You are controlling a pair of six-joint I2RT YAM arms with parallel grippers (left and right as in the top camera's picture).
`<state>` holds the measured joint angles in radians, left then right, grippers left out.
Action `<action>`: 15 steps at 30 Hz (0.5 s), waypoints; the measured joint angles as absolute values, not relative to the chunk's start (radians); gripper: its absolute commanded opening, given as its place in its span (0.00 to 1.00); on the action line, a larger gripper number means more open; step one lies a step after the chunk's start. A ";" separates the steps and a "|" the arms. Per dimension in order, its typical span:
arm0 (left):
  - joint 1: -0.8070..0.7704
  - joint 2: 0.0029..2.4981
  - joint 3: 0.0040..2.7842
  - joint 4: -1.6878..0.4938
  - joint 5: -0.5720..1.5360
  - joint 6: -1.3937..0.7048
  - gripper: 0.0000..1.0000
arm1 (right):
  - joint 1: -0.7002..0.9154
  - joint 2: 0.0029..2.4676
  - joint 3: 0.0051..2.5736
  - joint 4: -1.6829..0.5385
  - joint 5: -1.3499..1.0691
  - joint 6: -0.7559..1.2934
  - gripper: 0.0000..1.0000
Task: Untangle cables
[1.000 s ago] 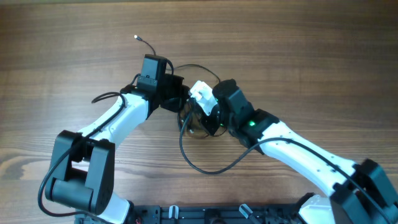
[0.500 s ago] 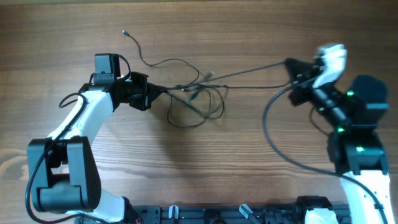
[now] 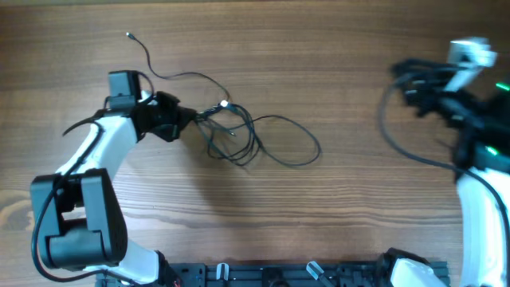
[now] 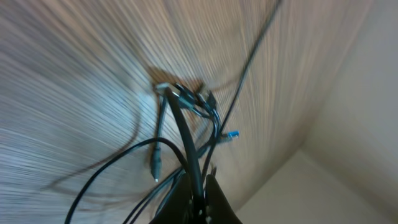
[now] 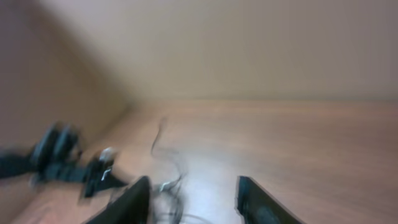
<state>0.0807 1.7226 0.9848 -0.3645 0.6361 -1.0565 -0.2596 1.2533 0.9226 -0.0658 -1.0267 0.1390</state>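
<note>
The cables point(image 3: 233, 132) are thin black cords lying in a loose tangle left of the table's middle. One slack loop runs right to about point(image 3: 317, 150), and a free plug end point(image 3: 127, 35) lies at the far left. My left gripper point(image 3: 182, 123) is shut on a strand at the tangle's left edge. In the left wrist view the jaws point(image 4: 200, 198) pinch a black cord, with the knot point(image 4: 186, 102) and a blue-tipped plug point(image 4: 231, 134) beyond. My right gripper point(image 3: 405, 86) hovers far right, open and holding nothing. The right wrist view is blurred, with its fingers point(image 5: 134, 200) wide apart and the cables point(image 5: 168, 180) distant.
A thicker black robot cable point(image 3: 390, 139) arcs beside the right arm. The left arm point(image 3: 96, 147) stretches along the table's left side. The arm bases and a black rail point(image 3: 263, 275) line the front edge. Bare wood lies between the tangle and the right gripper.
The right gripper has opened, let go of the taut cord and swung farther right. The released cord has fallen slack into a loop. The left gripper has pulled the tangle slightly left.
</note>
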 measured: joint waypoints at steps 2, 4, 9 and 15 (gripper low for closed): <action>0.033 1.723 0.985 -0.344 0.658 -1.051 0.04 | -0.093 1.329 0.922 -0.089 -1.010 0.060 0.55; -0.011 1.722 0.985 -0.336 0.670 -1.051 0.04 | 0.122 1.432 0.923 -0.089 -0.958 -0.020 0.61; -0.084 1.695 0.984 -0.334 0.680 -1.064 0.04 | 0.413 1.606 0.923 -0.090 -0.726 -0.120 0.68; -0.130 1.661 0.984 -0.332 0.691 -1.118 0.04 | 0.522 1.657 0.923 -0.090 -0.566 -0.162 0.08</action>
